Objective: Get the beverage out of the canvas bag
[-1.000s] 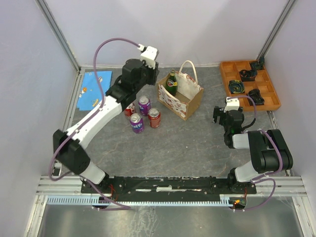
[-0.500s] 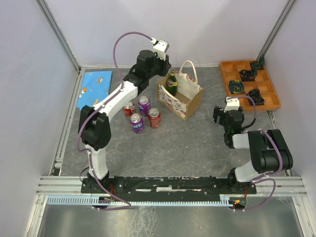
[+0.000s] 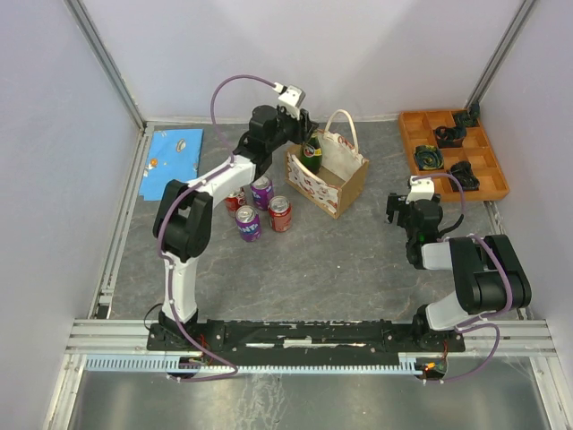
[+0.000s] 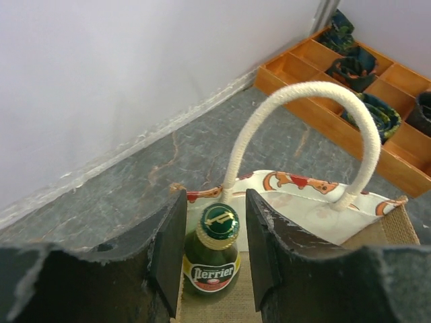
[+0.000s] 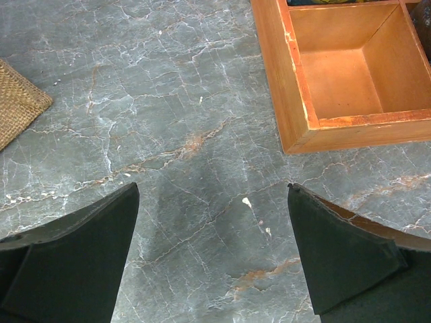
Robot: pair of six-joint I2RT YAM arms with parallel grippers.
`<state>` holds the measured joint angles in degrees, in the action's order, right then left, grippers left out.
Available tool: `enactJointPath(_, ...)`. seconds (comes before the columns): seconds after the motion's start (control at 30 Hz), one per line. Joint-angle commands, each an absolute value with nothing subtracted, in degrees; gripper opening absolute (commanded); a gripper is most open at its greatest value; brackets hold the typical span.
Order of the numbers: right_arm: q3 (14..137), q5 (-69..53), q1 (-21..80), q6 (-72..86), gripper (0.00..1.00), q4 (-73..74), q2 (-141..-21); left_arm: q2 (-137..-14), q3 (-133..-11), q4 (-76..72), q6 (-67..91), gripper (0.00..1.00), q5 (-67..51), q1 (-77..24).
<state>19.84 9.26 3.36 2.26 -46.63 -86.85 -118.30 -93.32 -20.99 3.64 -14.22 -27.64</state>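
The left gripper [image 4: 215, 202] is hovering partly open and empty over the small boxy tan-brown canvas bag with white looped handles [image 3: 338, 184]. Its 2 fingers are straddling the capped neck of the green glass Perrier bottle [image 4: 211, 259]. The bottle is standing roughly upright inside the bag, just ahead of and between the jaws, with thin gaps showing beside the cap. The right gripper [image 5: 212, 202] is sitting wide open and empty over the grey marbled bench [image 5: 168, 101], well apart from the bag. The left arm is likely closing on the neck next, then lifting along the bottle's axis.
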Motion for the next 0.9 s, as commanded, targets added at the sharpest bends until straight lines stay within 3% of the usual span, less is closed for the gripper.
enactJointPath(0.0, 21.4, 9.5, 3.3, 2.3, 0.99, -48.6, -86.7, -119.3, -92.3, -30.4, 3.7, 0.48, -18.6, -28.0)
enactJointPath(0.63, 21.4, 9.5, 3.3, 2.4, 0.99, -48.6, -86.7, -125.0, -95.3, -28.5, -2.2, 0.45, -18.8, -29.1)
enactJointPath(0.77, 21.4, 9.5, 3.3, 2.4, 0.99, -48.6, -86.7, -125.7, -96.1, -29.3, -2.1, 0.35, -18.6, -29.2)
enactJointPath(0.87, 21.4, 9.5, 3.3, 2.4, 0.99, -48.6, -86.7, -125.9, -97.0, -29.7, -1.6, 0.18, -18.6, -29.3)
